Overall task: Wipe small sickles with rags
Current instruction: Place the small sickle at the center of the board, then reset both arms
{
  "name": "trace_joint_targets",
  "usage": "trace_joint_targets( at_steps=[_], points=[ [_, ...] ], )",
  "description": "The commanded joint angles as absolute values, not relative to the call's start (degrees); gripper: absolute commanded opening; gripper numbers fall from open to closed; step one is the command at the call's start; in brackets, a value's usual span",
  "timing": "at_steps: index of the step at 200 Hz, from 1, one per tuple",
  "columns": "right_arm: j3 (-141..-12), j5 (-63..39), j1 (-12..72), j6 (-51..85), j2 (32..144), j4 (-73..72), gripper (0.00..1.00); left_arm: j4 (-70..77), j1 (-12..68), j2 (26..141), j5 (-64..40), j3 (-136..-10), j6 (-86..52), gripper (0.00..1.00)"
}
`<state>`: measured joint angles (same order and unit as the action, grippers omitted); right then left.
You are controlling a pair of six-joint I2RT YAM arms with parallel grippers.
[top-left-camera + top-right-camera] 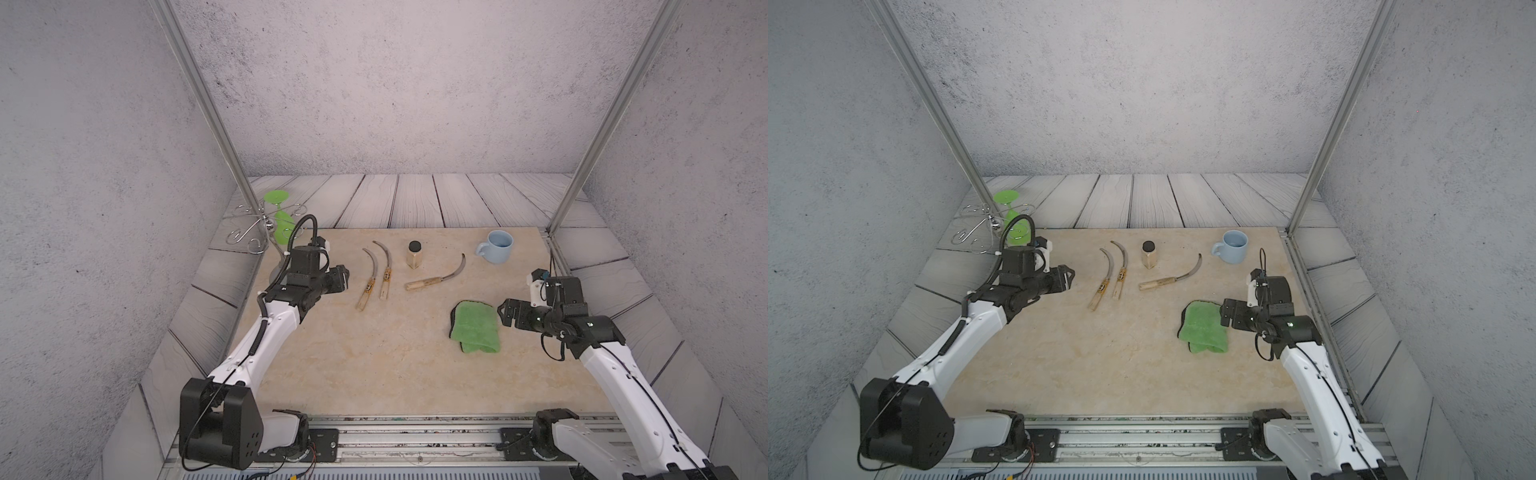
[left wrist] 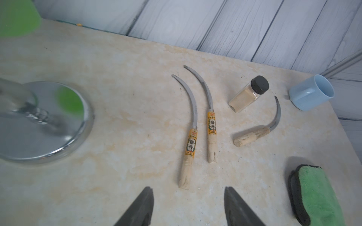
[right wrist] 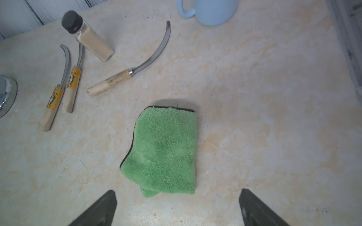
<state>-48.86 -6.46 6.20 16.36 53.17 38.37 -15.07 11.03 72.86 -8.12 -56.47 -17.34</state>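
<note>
Right wrist view, rag (image 3: 166, 148) ahead of wide right jaws, left jaws parted, empty

Only two things carry print: the first sickle (image 2: 193, 135) and second sickle (image 2: 211, 114) each wear a yellow handle label (image 2: 190, 143) with two big black characters stacked in a pale oval (Chinese or Japanese, I can't make them out). The finer print is blurred.
</note>
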Motion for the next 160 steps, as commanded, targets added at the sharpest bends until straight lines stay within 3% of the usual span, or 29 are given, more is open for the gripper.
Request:
trace_joint_targets(
  at_steps=[1,41,76,84,90,107,160],
  points=[
    [-45.7,-2.8,6.1,13.7,50.6,29.4,0.99,-11.7,10.9,69.3,-0.6,-52.8,-13.7,0.60],
    [-44.1,-0.5,6.1,13.5,51.7,24.6,0.99,-5.4,10.8,62.8,6.6,-44.4,-11.7,0.61],
    [-42.4,-0.9,6.1,14.1,55.5,19.5,0.99,0.5,10.6,57.0,20.6,-36.6,-7.1,0.61],
    [-41.9,-0.9,6.1,14.2,56.2,18.0,0.99,3.3,10.6,55.7,22.6,-34.4,-5.5,0.67],
    [-41.6,-0.9,6.1,14.3,56.6,17.0,0.99,6.1,10.5,55.2,23.3,-32.8,-4.7,0.78],
    [-40.8,-0.2,6.2,14.1,57.2,14.4,0.99,12.7,9.6,55.5,22.4,-28.9,-3.0,0.99],
    [-35.6,4.6,6.1,11.4,56.2,4.6,0.99,24.1,4.8,69.4,18.7,-27.9,-3.5,1.00]
  ],
)
